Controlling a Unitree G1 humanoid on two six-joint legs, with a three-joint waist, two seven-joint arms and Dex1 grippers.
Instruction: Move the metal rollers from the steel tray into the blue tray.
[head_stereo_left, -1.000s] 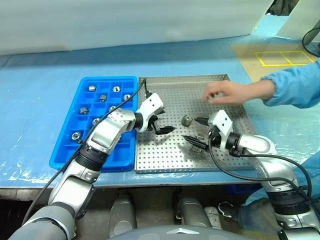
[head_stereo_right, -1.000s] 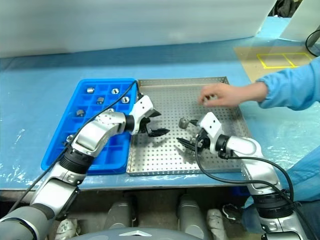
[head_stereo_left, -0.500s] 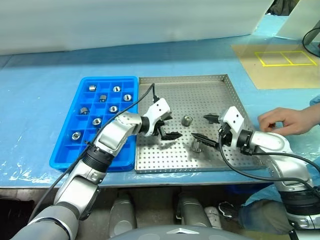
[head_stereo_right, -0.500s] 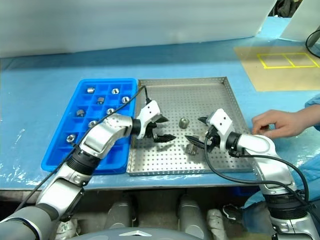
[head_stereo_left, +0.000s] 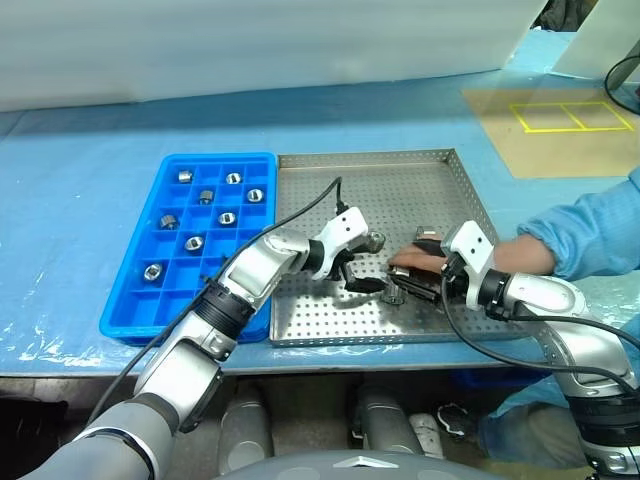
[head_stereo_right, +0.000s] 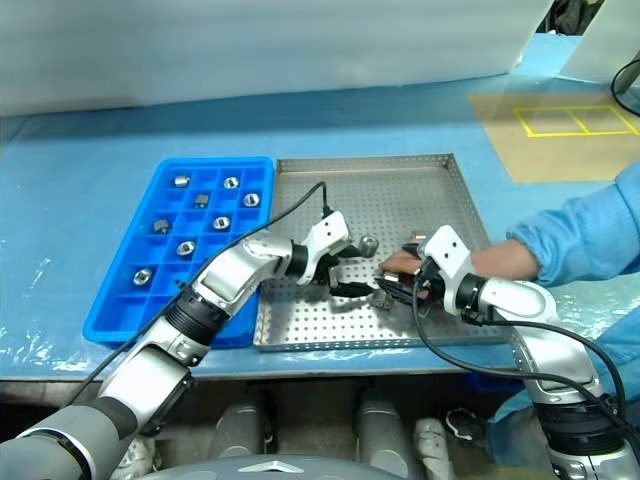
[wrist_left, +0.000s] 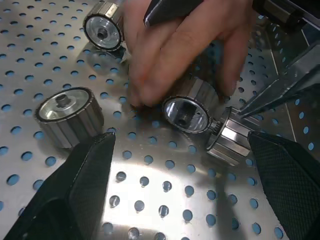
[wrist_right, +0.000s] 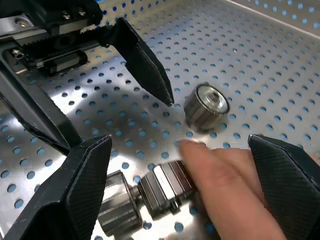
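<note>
1. Blue tray (head_stereo_left: 130, 300) sat left of the steel tray (head_stereo_left: 400, 175), touching it; eight metal rollers (head_stereo_left: 194, 243) lay in its compartments. Head views: left gripper (head_stereo_left: 362, 272) and right gripper (head_stereo_left: 418, 290) hovered over the steel tray's front, both spread wide, holding nothing. A person's hand (head_stereo_left: 412, 260) reached between them.
2. Left wrist view: fingers (wrist_left: 75, 190) wide apart, empty; person's fingertips touched one of four rollers on the perforated floor.
3. Right wrist view: fingers (wrist_right: 82, 185) wide, empty; one roller lay apart near the left gripper.
</note>
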